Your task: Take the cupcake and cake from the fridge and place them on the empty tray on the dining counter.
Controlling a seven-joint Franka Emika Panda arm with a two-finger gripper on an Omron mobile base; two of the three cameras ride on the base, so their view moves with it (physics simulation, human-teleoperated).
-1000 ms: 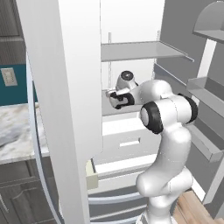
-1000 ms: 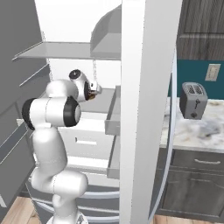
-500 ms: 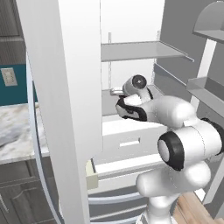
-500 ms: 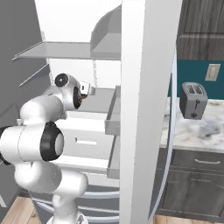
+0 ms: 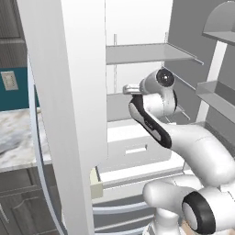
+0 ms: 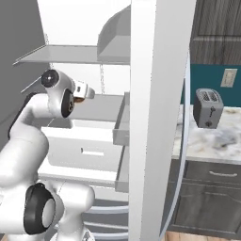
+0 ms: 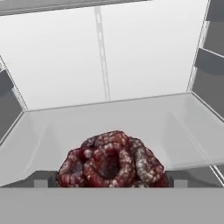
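Cake (image 7: 113, 161): off fridge (image 5: 137, 55) shelf, gripped between fingers of hand (image 7: 112, 181), being carried.

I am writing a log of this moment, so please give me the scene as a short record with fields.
place: inside the open fridge, white interior
shelf: grey shelf, the cake lifted off it
cake: deep red with pale specks, sitting between the two finger tips
tool: jaws on either side of the cake, closed on it
nearby: toaster on the marble wall counter
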